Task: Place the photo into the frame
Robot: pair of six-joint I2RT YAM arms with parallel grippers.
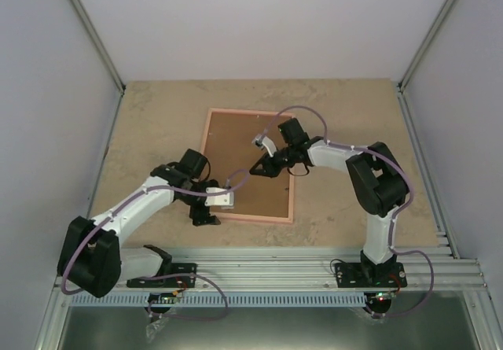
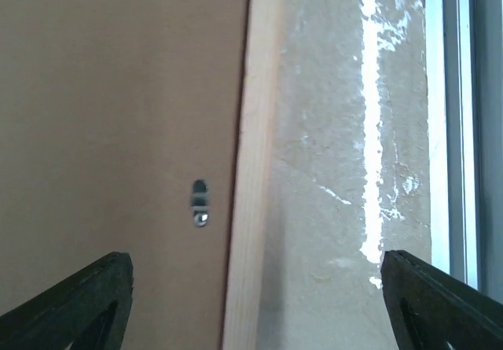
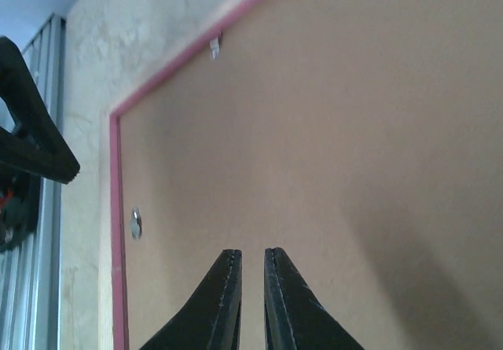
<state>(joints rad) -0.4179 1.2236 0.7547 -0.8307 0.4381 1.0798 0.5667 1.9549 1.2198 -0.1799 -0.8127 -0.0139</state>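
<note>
Now: frame (image 1: 291,197) face down, backing board (image 1: 236,141) in, photo unseen | left gripper (image 2: 255,262) gaping over frame's edge | right gripper (image 3: 252,256) slightly open, empty, above its middle | likely nearly done

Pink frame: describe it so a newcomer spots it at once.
Start at the beige stone-look tabletop; near its middle lies a large flat rectangle. The thin pink rectangular picture frame is the narrow rim around it. Pink colour sets it apart from the plain brown backing board inside and the mottled tabletop outside.
</note>
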